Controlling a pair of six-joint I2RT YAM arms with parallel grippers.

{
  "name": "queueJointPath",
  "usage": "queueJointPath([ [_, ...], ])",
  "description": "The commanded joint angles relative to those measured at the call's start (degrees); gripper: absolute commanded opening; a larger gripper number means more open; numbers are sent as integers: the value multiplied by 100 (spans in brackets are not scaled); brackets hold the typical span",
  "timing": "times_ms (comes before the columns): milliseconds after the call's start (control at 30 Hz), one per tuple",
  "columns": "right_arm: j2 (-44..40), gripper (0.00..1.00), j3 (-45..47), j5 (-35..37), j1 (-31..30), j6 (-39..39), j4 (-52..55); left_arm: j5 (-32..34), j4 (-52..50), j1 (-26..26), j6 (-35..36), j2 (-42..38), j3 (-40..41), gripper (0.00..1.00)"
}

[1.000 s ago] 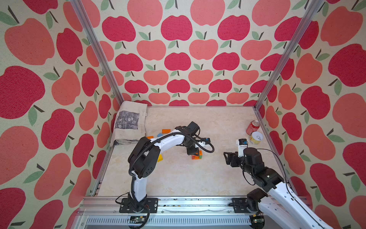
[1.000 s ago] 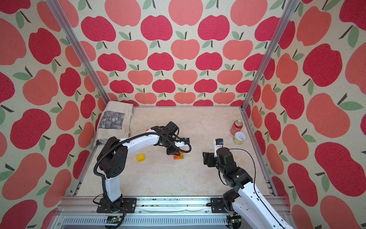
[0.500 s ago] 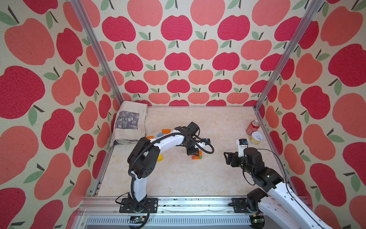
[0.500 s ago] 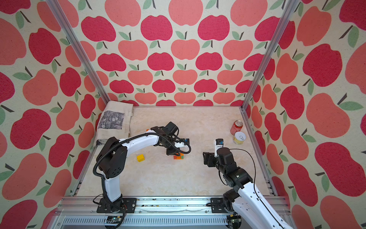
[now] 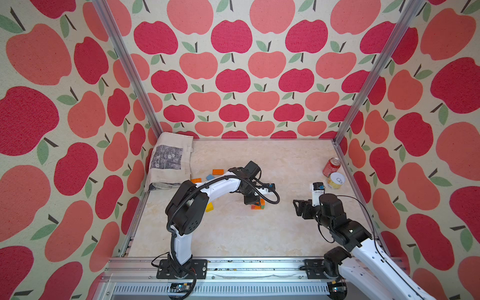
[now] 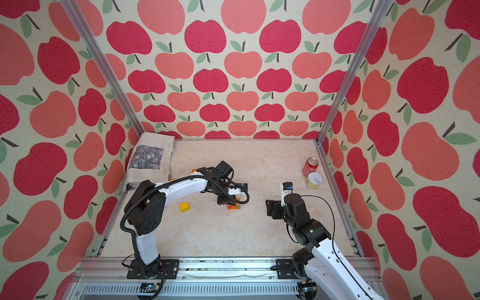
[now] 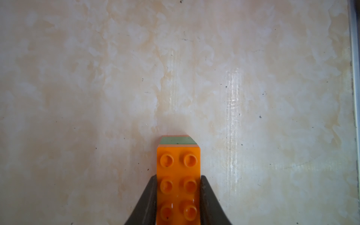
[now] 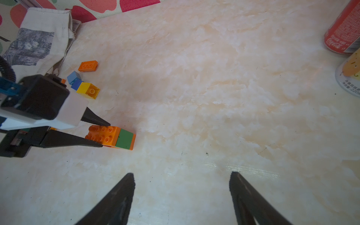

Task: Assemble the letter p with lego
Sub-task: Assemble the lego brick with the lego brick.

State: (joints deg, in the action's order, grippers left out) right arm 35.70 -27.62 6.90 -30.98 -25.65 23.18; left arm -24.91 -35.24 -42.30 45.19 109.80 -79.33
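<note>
stack: orange brick on green on orange (image 8: pixel 111 137), down on the table (image 5: pixel 233 233) near the middle.
left gripper: right on it (image 7: pixel 178 176), jaws pinching the stack's top brick by its long sides.
right gripper: hung back (image 8: pixel 182 174), jaws spread wide with nothing between them, well apart from the stack.
around: loose orange brick (image 8: pixel 88 65), light blue brick (image 8: pixel 73 77) and a blue-and-yellow piece (image 8: pixel 85 88) lay near the cloth bag (image 5: pixel 170 161); red can (image 5: pixel 331 166) and pale tin (image 5: pixel 335 180) stood together by the right wall, nothing crowding the stack.
top views: a lone yellow brick (image 6: pixel 184 206), which the left arm half covered in a top view (image 5: pixel 209 207).
left wrist only: six studs plain on the top brick.
hidden: the stack's near end was cut off there; from above the gripper covered most of it.
</note>
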Motion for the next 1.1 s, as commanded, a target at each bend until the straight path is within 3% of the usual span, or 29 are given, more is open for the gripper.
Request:
queueJointPath([
  [0,-59,80,38,-62,44,-90,-71,223,-351,-15,109,383,168,16],
  [267,-116,80,-12,-52,53,-73,-24,233,-27,-14,-122,649,541,15],
  [700,-145,80,-34,-79,65,-138,-57,160,-161,-41,-390,445,-52,24],
  [867,-16,80,36,-66,66,-133,-150,98,-33,-49,-705,326,-351,36],
  [1067,-1,80,83,-62,66,-147,-201,62,502,-54,-969,-125,-150,53],
])
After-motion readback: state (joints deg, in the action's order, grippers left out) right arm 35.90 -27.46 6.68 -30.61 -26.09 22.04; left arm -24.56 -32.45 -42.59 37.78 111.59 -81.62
